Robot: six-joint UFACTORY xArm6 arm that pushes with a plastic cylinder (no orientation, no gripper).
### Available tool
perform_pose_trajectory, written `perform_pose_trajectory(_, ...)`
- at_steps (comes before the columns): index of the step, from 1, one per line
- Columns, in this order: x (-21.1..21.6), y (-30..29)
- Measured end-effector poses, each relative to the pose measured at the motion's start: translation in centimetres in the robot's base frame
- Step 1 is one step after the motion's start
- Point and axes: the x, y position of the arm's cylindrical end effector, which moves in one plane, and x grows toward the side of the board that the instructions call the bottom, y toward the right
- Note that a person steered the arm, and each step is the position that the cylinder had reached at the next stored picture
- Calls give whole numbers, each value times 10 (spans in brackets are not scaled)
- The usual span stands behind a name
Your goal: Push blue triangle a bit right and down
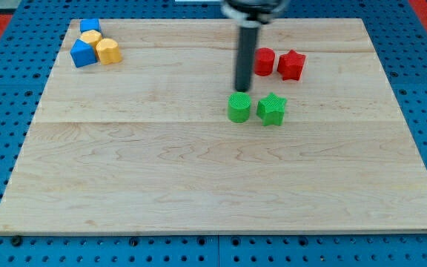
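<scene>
The blue triangle (83,54) lies near the board's top left corner, touching a yellow cylinder (109,51) on its right. A second yellow block (91,37) and a small blue block (90,25) sit just above them in the same cluster. My tip (242,90) is far to the right of that cluster, near the board's middle top. It stands just above the green cylinder (239,107) and just left of the red cylinder (265,60).
A green star (271,109) sits right of the green cylinder. A red star (291,64) sits right of the red cylinder. The wooden board (199,185) rests on a blue pegboard surface (6,111).
</scene>
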Motion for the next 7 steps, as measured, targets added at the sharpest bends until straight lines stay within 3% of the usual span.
perform_pose_trajectory(1, -37, -111)
perform_pose_trajectory(2, -8, -199)
perform_pose_trajectory(3, -6, -303)
perform_pose_trajectory(4, -28, -303)
perform_pose_trajectory(5, -90, -304)
perform_pose_trajectory(7, -92, -205)
